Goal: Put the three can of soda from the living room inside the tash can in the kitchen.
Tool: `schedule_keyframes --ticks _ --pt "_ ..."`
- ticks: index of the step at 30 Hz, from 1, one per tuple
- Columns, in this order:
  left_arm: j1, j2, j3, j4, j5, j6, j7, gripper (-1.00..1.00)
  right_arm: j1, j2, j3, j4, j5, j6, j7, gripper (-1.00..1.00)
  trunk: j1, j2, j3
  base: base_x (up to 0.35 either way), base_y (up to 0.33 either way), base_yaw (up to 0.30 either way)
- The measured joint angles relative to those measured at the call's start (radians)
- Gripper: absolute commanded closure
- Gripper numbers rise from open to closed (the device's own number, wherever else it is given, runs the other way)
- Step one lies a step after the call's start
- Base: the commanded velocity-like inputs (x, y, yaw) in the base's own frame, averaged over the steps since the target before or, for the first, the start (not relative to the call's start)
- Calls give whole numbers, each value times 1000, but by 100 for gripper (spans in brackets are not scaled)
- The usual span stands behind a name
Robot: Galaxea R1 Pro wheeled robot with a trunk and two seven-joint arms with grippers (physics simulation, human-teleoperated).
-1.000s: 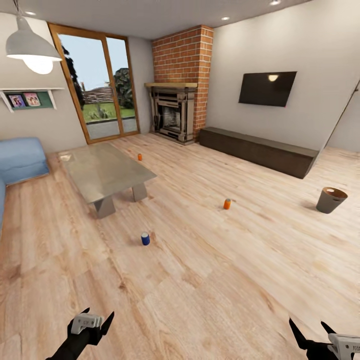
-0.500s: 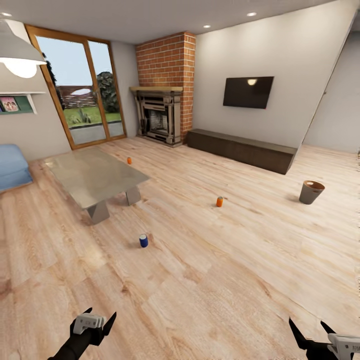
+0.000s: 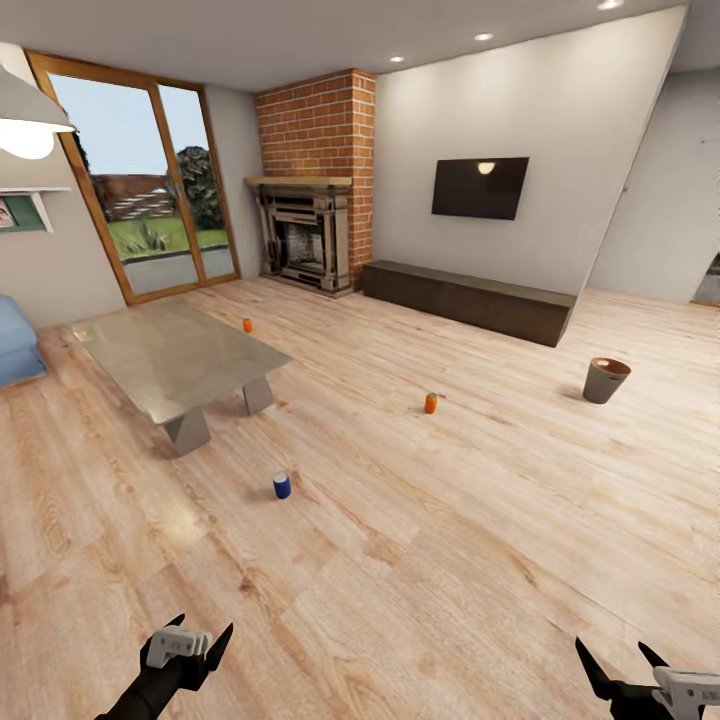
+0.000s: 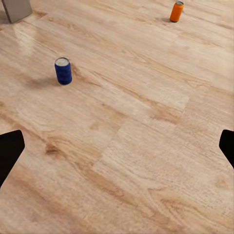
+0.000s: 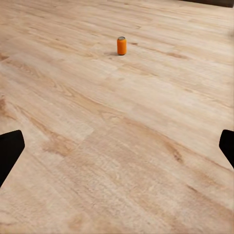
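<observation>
Plainly the approach is underway: no can is lifted, and the next move calls for driving toward the blue can (image 3: pixel 282 486). It stands on the floor (image 3: pixel 450 560) well ahead of the left claw (image 3: pixel 196 643); both the left claw and right claw (image 3: pixel 620 668) hang spread and empty.

Support: light wood plank floor (image 3: pixel 480 560).
Landmark: glass low table (image 3: pixel 170 355), standing on it.
Nearest the table: dark blue soda can (image 3: pixel 282 486), upright.
Behind it: small orange can (image 3: pixel 247 325).
Farther out: orange can (image 3: pixel 431 403).
Farthest off: grey tapered bin (image 3: pixel 606 380).
</observation>
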Motion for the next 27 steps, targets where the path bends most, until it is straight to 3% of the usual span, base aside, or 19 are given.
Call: schedule_keyframes --ticks 27 --pt "0 0 1 1 0 -1 1 -100 0 0 0 0 -6 -1 1 -100 0 0 4 0 1 -24"
